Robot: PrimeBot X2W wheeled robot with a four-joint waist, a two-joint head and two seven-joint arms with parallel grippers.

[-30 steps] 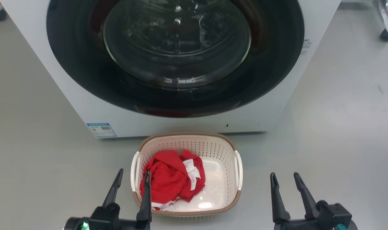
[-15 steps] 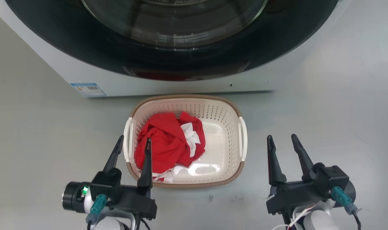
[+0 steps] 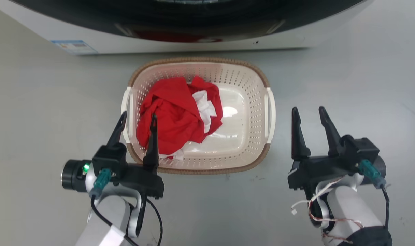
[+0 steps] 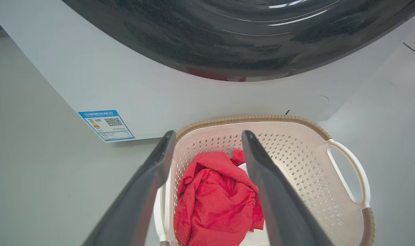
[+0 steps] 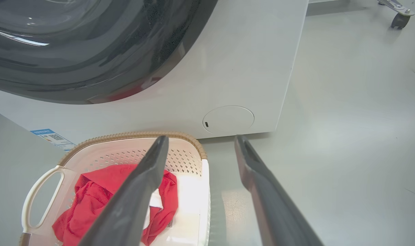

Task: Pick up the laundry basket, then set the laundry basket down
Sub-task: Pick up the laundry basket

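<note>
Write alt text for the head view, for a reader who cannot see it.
A cream laundry basket holding crumpled red cloth sits on a grey floor before a white washing machine. The left gripper, jaws open, hovers above its left side; the right gripper, jaws open, hangs beside it, apart.

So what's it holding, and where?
Nothing is held. The open left gripper hovers above the left side of the laundry basket; the open right gripper hangs beside it.
</note>
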